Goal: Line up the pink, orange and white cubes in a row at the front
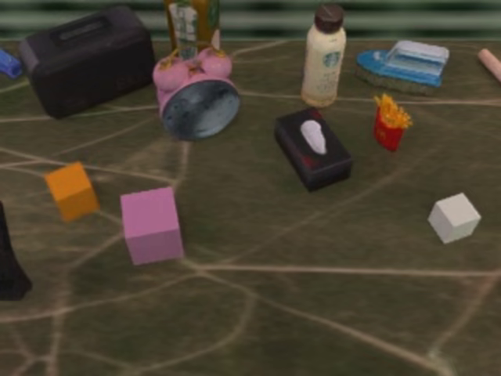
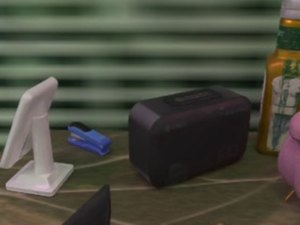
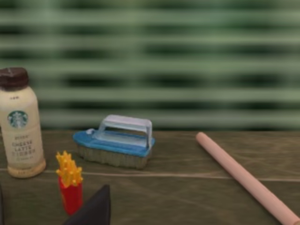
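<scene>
**Three cubes apart, grippers mostly cut off**

Of the left gripper only one dark fingertip showed in its wrist view, so I cannot tell how its fingers stood; the same was true for the right gripper. The orange cube sat near the table's left edge, the pink cube just beside it, the white cube well apart near the right edge. Bare table lay in front of them. The black tissue box stood between, farther back.
</scene>
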### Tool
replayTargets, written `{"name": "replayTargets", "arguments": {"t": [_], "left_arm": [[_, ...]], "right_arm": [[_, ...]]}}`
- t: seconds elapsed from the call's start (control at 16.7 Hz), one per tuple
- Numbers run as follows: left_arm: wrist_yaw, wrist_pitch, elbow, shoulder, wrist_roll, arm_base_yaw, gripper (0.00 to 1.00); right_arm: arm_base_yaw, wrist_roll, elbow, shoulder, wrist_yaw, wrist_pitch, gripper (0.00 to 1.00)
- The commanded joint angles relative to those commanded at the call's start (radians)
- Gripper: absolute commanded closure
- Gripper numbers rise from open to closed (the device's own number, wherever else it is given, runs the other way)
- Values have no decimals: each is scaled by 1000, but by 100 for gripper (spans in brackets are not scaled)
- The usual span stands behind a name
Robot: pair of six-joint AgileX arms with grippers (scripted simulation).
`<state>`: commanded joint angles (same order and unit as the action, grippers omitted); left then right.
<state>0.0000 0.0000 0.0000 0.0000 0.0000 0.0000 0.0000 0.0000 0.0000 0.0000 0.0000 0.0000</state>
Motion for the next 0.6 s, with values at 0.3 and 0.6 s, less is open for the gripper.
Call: {"name": "replayTargets", "arguments": {"t": [0.3, 0.6], "left_arm": [[0, 0, 0, 0, 0, 0, 0], [0, 0, 0, 0, 0, 0, 0]], "right_arm": [[10, -7, 61, 62, -3, -42, 0], [41, -36, 332, 379, -4, -220, 0]]}}
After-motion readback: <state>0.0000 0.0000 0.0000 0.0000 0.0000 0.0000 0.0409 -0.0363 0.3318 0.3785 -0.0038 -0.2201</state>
